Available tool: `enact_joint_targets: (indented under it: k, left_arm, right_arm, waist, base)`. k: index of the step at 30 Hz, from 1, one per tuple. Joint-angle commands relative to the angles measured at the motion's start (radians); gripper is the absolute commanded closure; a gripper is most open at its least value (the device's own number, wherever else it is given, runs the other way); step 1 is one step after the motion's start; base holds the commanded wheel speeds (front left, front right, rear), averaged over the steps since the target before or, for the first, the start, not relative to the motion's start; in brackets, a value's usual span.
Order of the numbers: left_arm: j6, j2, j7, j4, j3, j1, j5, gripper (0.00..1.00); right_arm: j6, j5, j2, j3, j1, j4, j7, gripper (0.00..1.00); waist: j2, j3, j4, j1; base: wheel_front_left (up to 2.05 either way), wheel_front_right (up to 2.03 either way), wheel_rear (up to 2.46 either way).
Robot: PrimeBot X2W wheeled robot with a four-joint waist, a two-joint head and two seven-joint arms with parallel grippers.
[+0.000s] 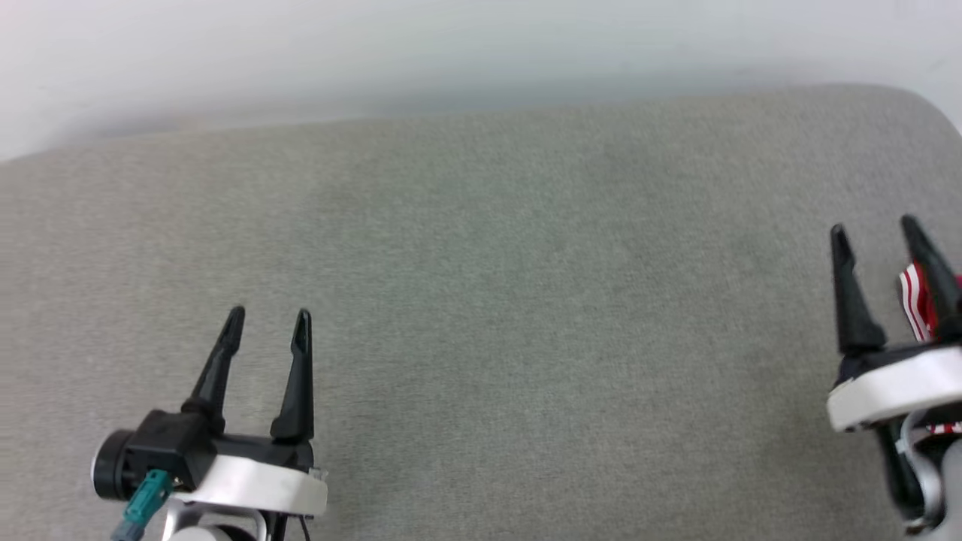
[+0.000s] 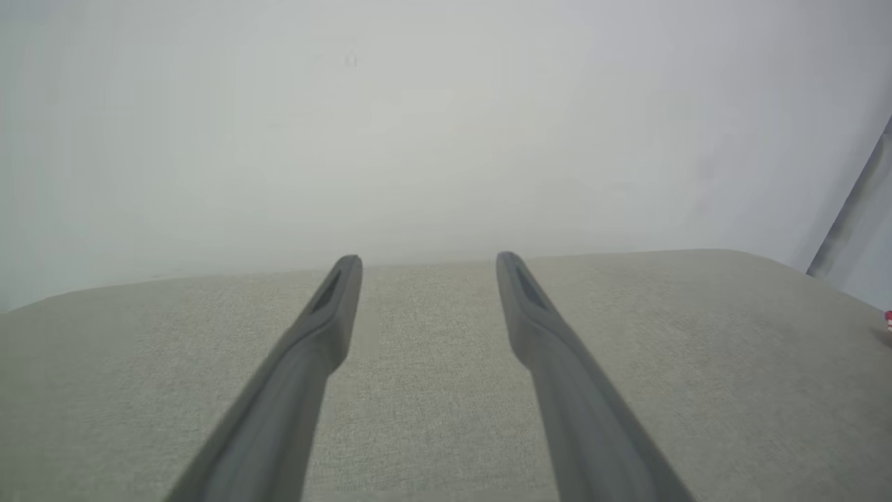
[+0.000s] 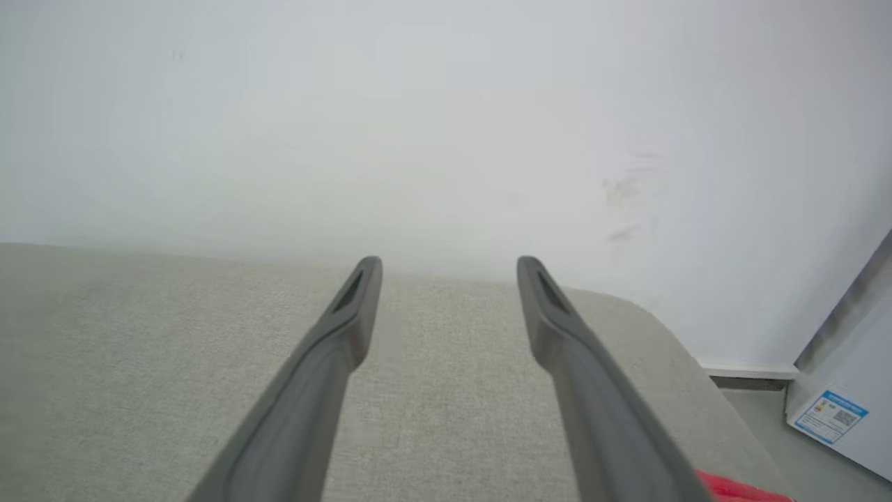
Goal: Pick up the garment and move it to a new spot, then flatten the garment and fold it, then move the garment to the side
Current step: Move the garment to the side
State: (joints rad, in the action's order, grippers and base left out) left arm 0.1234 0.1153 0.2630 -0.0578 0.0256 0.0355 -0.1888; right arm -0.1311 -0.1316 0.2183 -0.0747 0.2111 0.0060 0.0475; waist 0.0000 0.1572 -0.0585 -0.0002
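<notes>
The left claw (image 1: 270, 315) hovers over the grey fabric surface (image 1: 526, 300), fingers apart and empty. The right claw (image 1: 873, 225) is spread too, gripping nothing. The red garment (image 1: 913, 300), white-striped trim showing, lies at the surface's right edge, just beside the right claw's outer finger.
</notes>
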Motion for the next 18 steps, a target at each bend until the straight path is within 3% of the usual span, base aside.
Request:
enact_joint_targets:
  k: [1,6,18]
  left_arm:
    - [0.004,-0.007,0.002,0.013,-0.004,-0.021,-0.004,0.00]
    - [0.006,-0.008,0.002,0.058,-0.005,-0.057,-0.001,0.00]
    - [0.007,-0.024,0.002,0.079,-0.010,-0.103,-0.026,0.00]
  right_arm:
    - [0.001,-0.016,-0.026,0.001,-0.030,-0.010,0.025,0.00]
    - [0.001,-0.051,-0.084,0.013,-0.100,0.004,0.092,0.00]
    - [0.001,-0.033,-0.138,0.059,-0.173,0.116,0.182,0.00]
  waist:
    - [0.0000,-0.038,0.031,0.0002]
    - [0.0000,-0.070,0.048,0.0002]
    - [0.0000,-0.101,0.057,0.0002]
  base:
    - [0.00,0.00,0.00]
    - [0.00,0.00,0.00]
    - [0.00,0.00,0.00]
